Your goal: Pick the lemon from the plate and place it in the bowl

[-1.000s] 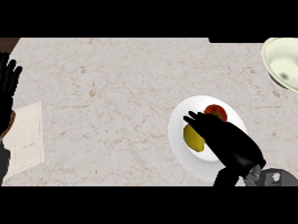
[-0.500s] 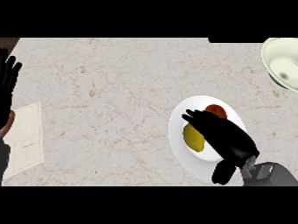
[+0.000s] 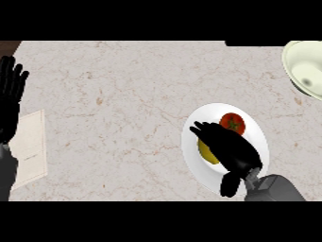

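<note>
- The lemon (image 3: 207, 150) lies on the plate (image 3: 257, 137), left of the tomato (image 3: 233, 123).
- The right hand (image 3: 226, 146), fingers straight, covers it from the right.
- The bowl (image 3: 315, 71) sits far right.
- The left hand (image 3: 2, 101) rests open, far left.

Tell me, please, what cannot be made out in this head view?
- Lemon: mostly hidden under the right hand; whether the fingers touch it is unclear.
- Bowl: cut off by the right edge.
- Left hand: its wrist is cut off at the left edge.
</note>
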Controlling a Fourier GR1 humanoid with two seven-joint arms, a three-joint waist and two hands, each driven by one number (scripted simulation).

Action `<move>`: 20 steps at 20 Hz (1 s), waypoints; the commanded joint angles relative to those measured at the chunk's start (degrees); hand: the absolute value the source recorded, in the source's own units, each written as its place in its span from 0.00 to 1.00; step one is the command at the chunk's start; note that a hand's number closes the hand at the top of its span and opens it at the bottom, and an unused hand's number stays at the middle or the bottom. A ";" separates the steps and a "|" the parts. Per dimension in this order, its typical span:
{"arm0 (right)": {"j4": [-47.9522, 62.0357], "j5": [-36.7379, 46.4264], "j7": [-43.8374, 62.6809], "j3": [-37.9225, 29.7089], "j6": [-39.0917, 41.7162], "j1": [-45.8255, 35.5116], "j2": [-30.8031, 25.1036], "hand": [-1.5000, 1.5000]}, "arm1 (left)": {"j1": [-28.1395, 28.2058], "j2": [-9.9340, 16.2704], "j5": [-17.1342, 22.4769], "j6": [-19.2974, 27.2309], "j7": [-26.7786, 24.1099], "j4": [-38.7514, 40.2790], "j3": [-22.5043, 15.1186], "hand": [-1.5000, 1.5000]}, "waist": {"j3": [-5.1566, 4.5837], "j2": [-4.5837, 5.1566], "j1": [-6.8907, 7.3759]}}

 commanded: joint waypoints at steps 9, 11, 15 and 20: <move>9.46 5.28 -5.54 -4.90 -2.15 1.16 1.02 0.00 | 1.20 -1.87 -0.13 -0.17 0.76 -3.04 -0.03 0.50 | 0.00 -0.01 -0.02; 10.59 6.64 -2.94 -4.80 -1.30 -0.34 4.53 0.00 | -2.66 0.64 0.42 -1.98 0.37 2.25 1.74 0.50 | 0.00 0.01 -0.11; 16.33 8.24 -10.59 -6.50 -5.12 -3.52 3.02 1.00 | 4.64 -0.31 0.09 -1.93 1.91 -6.36 1.27 0.50 | 0.01 -0.03 0.26; 21.12 11.00 -13.25 -7.40 -11.09 -7.60 6.46 1.00 | 0.63 -2.07 -2.05 0.65 1.06 -2.38 0.21 0.50 | 0.00 0.06 0.14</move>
